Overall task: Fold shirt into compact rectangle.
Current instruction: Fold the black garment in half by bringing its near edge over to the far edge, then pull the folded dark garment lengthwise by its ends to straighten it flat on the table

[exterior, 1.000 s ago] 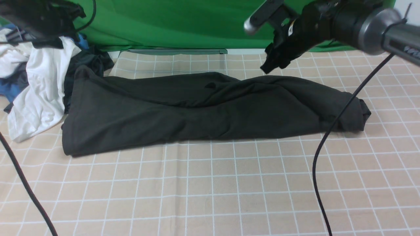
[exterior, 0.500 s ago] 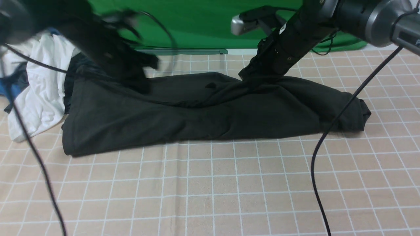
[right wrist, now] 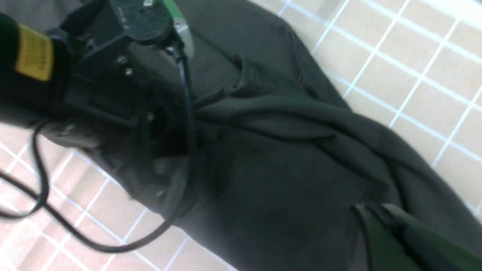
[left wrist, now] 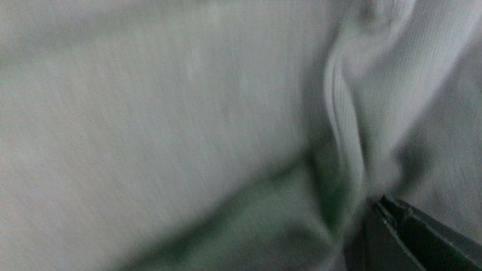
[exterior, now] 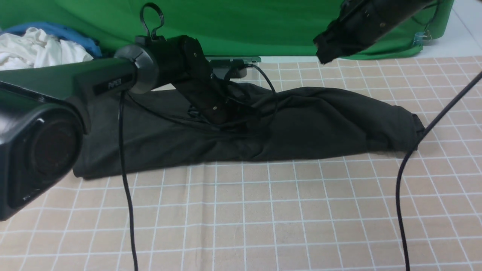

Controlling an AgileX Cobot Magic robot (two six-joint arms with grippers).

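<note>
Over the shirt (right wrist: 286, 173), a yellow arm label (right wrist: 34, 56) is unreadable

The shirt (exterior: 331, 120) is matt, soft cloth; the desk (exterior: 263, 214) cover is smooth and matt; the left arm (exterior: 56, 84) casing is faintly glossy.

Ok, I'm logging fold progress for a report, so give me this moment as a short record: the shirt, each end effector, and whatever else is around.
shirt: black, lying as a long rumpled band across the checked tablecloth; not yet a compact rectangle
left end effector: shut, down on the middle of the shirt; whether it pinches fabric cannot be told
right end effector: shut, raised off the shirt, up on the right
other clothes: white and blue, heaped at the far left
</note>
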